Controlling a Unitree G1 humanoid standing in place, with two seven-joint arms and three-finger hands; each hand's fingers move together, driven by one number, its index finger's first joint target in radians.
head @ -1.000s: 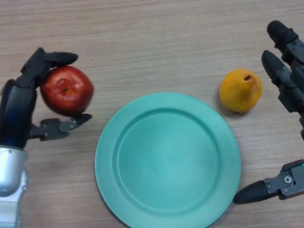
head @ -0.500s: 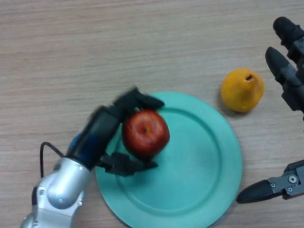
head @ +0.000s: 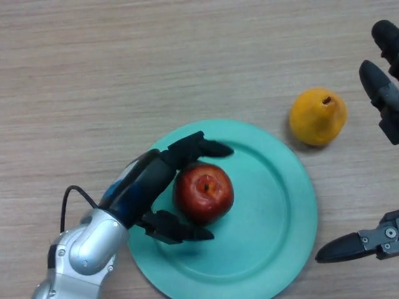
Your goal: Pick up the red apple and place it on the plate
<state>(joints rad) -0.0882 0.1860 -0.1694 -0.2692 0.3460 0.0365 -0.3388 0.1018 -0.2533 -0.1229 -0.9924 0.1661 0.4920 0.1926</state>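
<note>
The red apple point(head: 203, 192) rests stem up on the left part of the teal plate point(head: 274, 205). My left hand point(head: 146, 187) reaches over the plate's left rim. Its fingers point(head: 202, 148) lie just beyond the apple and its thumb point(head: 177, 230) just on the near side, spread a little wider than the fruit, with a small gap showing on both sides. My right hand point(head: 383, 93) is open at the right edge, its thumb point(head: 349, 248) low beside the plate's right rim.
A yellow pear point(head: 317, 117) stands on the wooden table point(head: 124, 62) just past the plate's upper right rim, close to my right hand's fingers.
My left hand carried the apple from the table's left side rightwards onto the plate and lowered it there. Its fingers have spread away from the fruit. The right hand shifted slightly right.
</note>
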